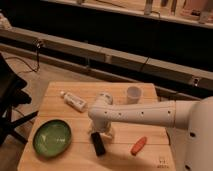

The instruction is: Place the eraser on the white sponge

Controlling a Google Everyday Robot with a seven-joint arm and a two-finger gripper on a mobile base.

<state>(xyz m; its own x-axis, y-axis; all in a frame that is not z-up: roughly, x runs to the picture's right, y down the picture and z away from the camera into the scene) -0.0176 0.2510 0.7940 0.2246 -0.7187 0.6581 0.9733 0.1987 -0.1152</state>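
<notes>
The eraser (98, 143) is a small black block lying flat on the wooden table (60, 92), just in front of the arm's end. My gripper (103, 129) hangs from the white arm (140, 114) that reaches in from the right. It sits low over the table, just behind and slightly right of the eraser. The white sponge does not show; it may be hidden under the arm's end.
A green bowl (52, 137) sits at the front left. A white bottle with a label (75, 101) lies at the back left. A white cup (133, 94) stands at the back. An orange carrot-shaped thing (139, 145) lies at the front right.
</notes>
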